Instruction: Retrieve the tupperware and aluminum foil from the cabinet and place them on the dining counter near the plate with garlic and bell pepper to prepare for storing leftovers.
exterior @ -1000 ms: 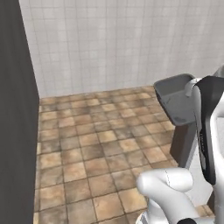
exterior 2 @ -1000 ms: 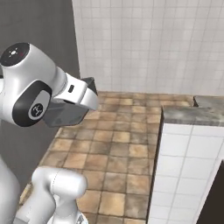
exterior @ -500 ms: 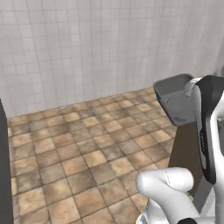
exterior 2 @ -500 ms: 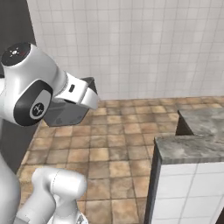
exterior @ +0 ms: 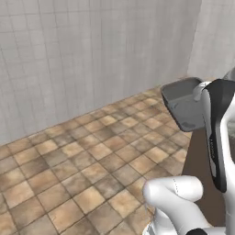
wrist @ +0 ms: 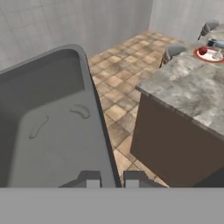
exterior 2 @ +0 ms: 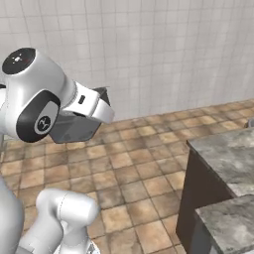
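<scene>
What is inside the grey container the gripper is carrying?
The container looks empty: its bare grey floor shows, with two faint curved marks. The gripper pinches its right wall, and the corner nearest the camera is cut off.

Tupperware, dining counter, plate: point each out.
tupperware [wrist: 52, 131]: hand view, inner floor.
dining counter [wrist: 192, 87]: hand view, bare stone top.
plate [wrist: 209, 54]: hand view, its near rim, far right on the counter.

Tupperware [wrist: 52, 131] left of counter [wrist: 192, 92]; plate [wrist: 209, 53] on counter.
</scene>
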